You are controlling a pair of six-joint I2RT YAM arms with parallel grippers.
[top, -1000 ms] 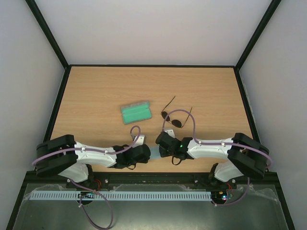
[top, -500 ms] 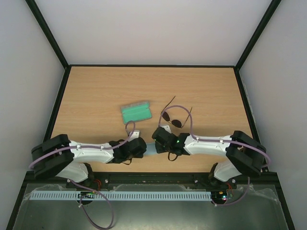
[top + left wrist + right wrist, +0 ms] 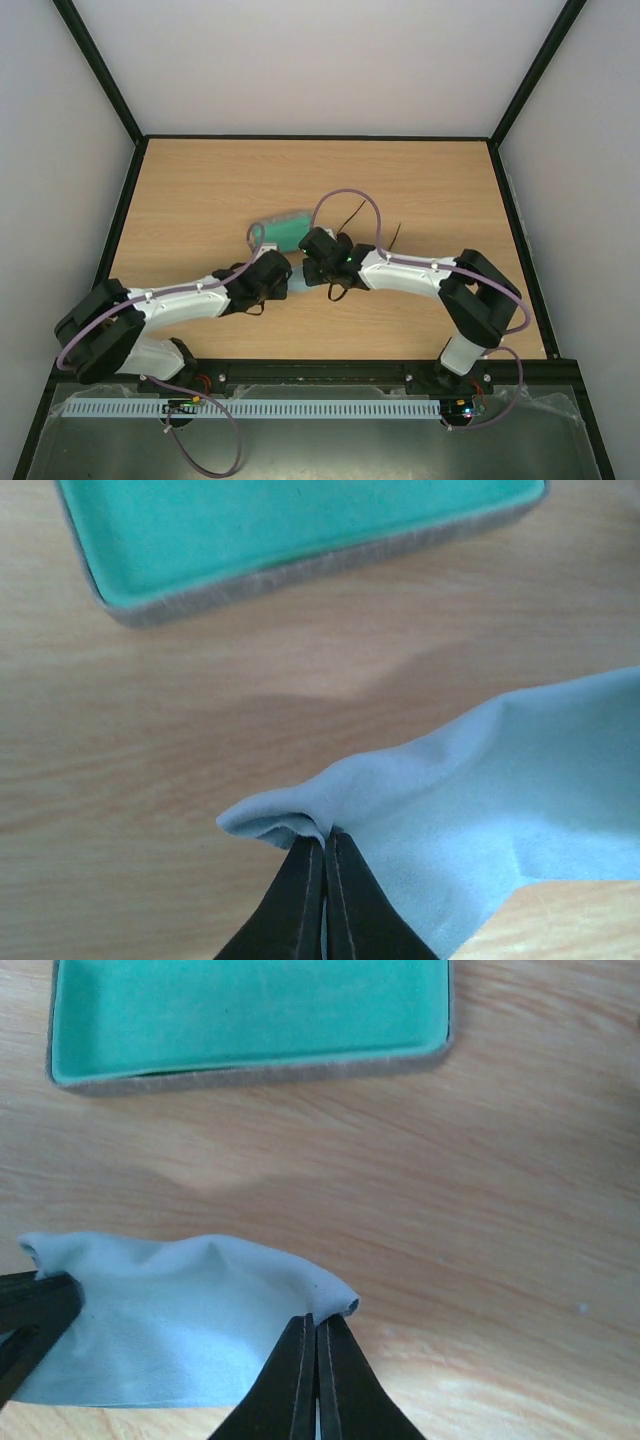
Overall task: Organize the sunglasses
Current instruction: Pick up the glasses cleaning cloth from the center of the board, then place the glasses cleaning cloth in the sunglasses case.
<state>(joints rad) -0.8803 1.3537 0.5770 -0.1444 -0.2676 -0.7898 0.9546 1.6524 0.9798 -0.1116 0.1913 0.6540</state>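
A light blue cloth [image 3: 500, 790] hangs between my two grippers just above the table. My left gripper [image 3: 325, 842] is shut on one corner, and my right gripper [image 3: 317, 1322] is shut on the other corner of the cloth [image 3: 170, 1330]. The open grey case [image 3: 300, 575] with green lining lies just beyond the cloth, and its near rim [image 3: 250, 1075] is a short gap away. From above, both grippers [image 3: 283, 283] [image 3: 308, 275] meet beside the case [image 3: 285, 230]. Of the sunglasses [image 3: 354, 211] only thin temple arms show; my right arm hides the lenses.
Black rails border the wooden table [image 3: 200, 190] at the left, right and back. The left gripper's fingers [image 3: 30, 1310] appear at the left edge of the right wrist view.
Both arms have moved away from their bases toward the case, carrying the cloth with them. The right arm now covers the lenses of the sunglasses.
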